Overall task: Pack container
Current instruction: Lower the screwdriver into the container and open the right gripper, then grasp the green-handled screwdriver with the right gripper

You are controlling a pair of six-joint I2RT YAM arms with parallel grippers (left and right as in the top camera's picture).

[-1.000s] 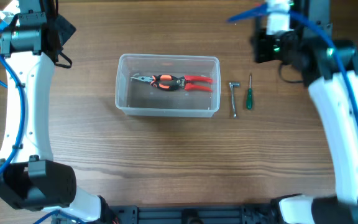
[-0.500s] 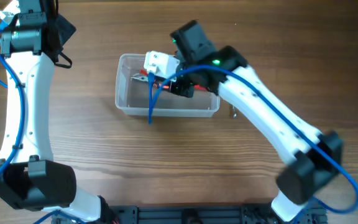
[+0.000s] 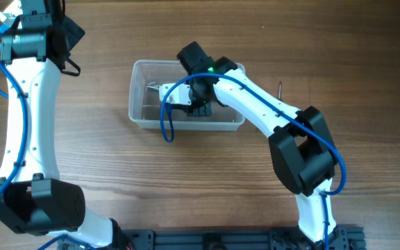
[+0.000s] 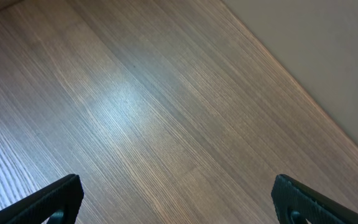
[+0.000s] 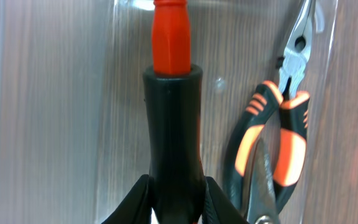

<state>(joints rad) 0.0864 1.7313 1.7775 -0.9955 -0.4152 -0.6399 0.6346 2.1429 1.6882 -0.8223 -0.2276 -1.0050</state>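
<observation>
The clear plastic container stands at the table's middle, and its wall shows in the right wrist view. Orange-and-black pliers lie inside it; in the overhead view only their tips show past the arm. My right gripper reaches down into the container and is shut on a black-handled tool with a red end, held beside the pliers. My left gripper is open and empty over bare table at the far left back.
A green-handled screwdriver lies right of the container, partly hidden by my right arm. A blue cable loops over the container's front wall. The table's far edge shows in the left wrist view.
My right arm has swung from the back right of the table over to the container and lowered its gripper inside. The left arm has not moved.
</observation>
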